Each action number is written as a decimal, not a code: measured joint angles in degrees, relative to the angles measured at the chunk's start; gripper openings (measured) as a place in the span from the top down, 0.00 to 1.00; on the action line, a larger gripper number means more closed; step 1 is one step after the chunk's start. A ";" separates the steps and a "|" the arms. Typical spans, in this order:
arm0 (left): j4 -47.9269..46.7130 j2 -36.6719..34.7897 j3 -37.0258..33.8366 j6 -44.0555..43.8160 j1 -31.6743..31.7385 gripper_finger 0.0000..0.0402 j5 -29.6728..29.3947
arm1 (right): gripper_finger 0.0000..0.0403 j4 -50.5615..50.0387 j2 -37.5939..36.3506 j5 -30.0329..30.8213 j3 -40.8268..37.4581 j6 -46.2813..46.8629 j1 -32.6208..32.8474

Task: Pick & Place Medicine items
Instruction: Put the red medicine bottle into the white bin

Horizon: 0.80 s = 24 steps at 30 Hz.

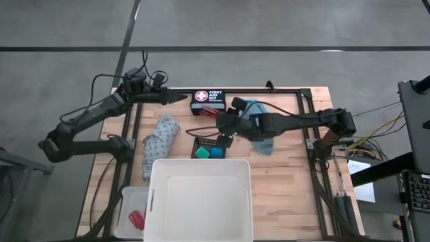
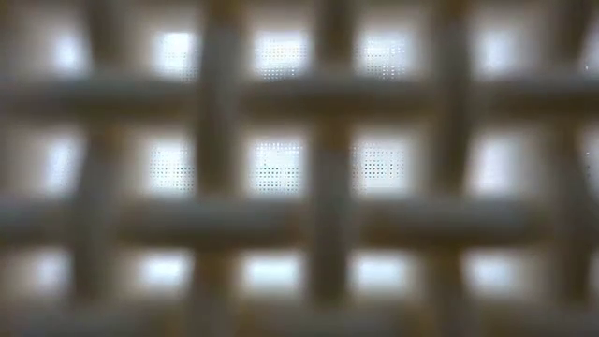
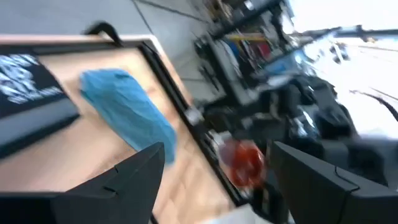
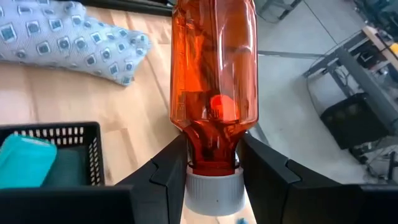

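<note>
From above, taking the black mesh tray (image 1: 209, 148) as the landmark, the job is looking partly done: a green tub (image 1: 201, 153) and a blue tub (image 1: 216, 153) are already sitting inside the tray, while the grey patterned cloth (image 1: 159, 138) is lying on the surface just to the tray's left, the teal cloth (image 1: 259, 128) is lying to its upper right under the right arm, and another red bottle (image 1: 136, 218) is resting in a small clear bin well to the lower left, beside the big white tub (image 1: 198, 198). The right tool (image 1: 225, 125) is hanging well above the tray's far edge, its arm stretching across the surface from the right, with a red bottle (image 1: 209, 111) showing beside it near the first aid kit (image 1: 209, 100). The left tool (image 1: 183, 98) is moving well beyond the tray, by the kit, its arm folded back to the left. The low view is giving only a blurred lattice. In the left wrist view, its two fingers are standing apart with nothing between them. In the right wrist view, the fingers are clamping the neck of the red bottle (image 4: 213, 74) just above its white cap, with the tray's corner just beside it.
</note>
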 joint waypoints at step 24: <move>4.85 3.67 0.09 1.22 -11.71 0.26 -10.62 | 0.66 4.53 0.24 -11.95 2.08 -1.94 -6.00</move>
